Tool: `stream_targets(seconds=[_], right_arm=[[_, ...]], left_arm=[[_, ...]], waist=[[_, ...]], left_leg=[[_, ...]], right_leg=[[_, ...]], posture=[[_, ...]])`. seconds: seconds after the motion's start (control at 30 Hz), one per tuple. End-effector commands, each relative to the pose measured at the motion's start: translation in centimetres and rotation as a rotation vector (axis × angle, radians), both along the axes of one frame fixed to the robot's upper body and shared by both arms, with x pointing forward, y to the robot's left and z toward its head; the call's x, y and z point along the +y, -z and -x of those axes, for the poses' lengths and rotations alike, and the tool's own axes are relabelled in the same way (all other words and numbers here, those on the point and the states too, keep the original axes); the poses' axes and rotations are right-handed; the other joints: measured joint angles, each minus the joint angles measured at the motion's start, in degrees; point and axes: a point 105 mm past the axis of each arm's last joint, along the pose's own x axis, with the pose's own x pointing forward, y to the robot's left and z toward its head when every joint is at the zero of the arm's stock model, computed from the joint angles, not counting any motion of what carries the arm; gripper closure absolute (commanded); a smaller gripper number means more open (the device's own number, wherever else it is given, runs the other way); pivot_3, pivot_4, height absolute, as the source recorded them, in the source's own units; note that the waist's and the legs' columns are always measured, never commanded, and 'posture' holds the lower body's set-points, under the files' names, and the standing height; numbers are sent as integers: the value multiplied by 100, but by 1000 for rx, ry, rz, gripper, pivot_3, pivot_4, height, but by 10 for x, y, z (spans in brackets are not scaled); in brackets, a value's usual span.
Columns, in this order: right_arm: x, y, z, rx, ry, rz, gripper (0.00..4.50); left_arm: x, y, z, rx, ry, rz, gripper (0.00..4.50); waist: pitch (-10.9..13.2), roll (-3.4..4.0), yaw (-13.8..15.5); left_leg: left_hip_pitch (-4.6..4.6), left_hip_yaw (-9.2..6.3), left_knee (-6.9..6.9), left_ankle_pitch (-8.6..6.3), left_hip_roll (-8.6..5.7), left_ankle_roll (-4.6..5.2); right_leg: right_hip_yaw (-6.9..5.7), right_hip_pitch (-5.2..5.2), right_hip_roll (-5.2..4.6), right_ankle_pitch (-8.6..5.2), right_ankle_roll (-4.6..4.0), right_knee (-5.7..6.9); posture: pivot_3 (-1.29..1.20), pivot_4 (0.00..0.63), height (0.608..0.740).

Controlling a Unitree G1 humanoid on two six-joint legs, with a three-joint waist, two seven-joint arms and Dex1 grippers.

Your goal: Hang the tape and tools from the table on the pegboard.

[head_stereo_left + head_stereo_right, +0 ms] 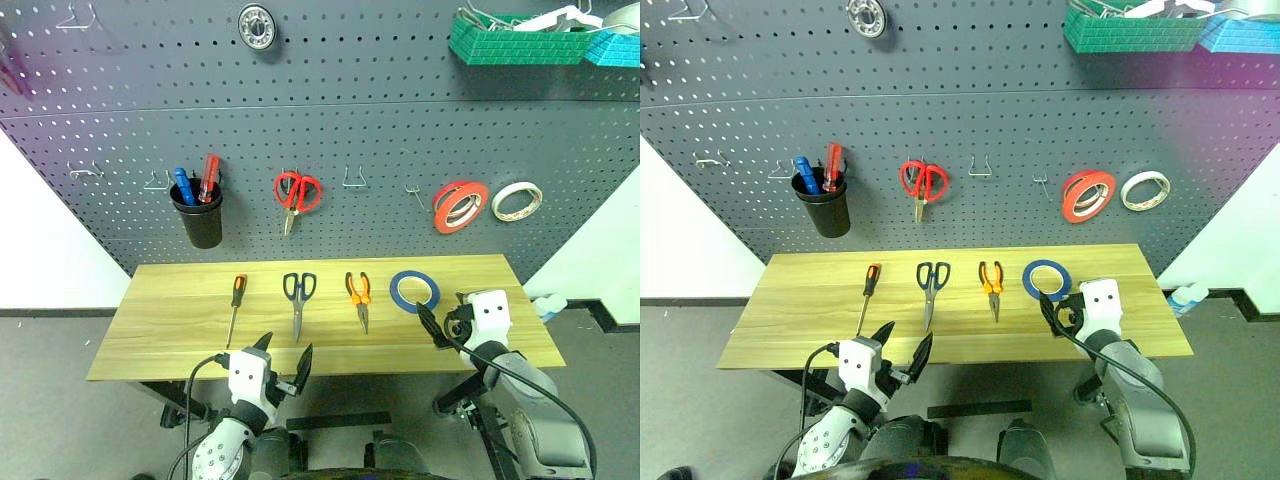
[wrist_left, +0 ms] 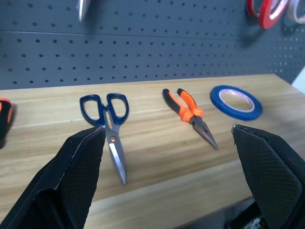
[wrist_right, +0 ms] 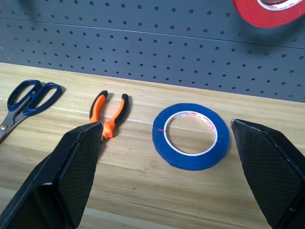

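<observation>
Screwdriver (image 1: 236, 303), dark-handled scissors (image 1: 297, 297), orange pliers (image 1: 359, 296), blue tape ring (image 1: 414, 291) lie in a row on table (image 1: 160, 335). Left gripper (image 1: 284, 371) spread wide before scissors; right gripper (image 3: 164, 179) wide, tape just ahead.

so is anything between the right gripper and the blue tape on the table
Nothing visible. The right gripper is open and faces the blue tape, which lies flat on the table with bare wood between them. The pliers lie off to one side, apart from the ring.
</observation>
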Motion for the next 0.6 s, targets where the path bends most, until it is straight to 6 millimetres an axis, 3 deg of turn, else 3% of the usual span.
stream_targets(seconds=[0.03,0.4,0.6], right_arm=[[-2,-8,-11,-57,2,22,0],[6,-6,-25,-81,-44,20,0],[5,-4,-40,-76,-103,68,0]], left_arm=[[-9,-15,-2,-55,33,17,63],[-16,-26,-1,-80,50,38,63],[-54,-34,15,-90,169,67,63]], waist=[[-1,1,0],[-1,4,-1],[3,6,-4]], left_leg=[[0,0,6,-3,1,-1],[-1,0,17,2,4,14],[-6,0,46,-11,4,15]], right_leg=[[0,2,0,1,0,1],[1,1,3,1,1,15],[2,3,1,0,1,27]], posture=[[-74,0,740],[-72,0,740],[-57,0,740]])
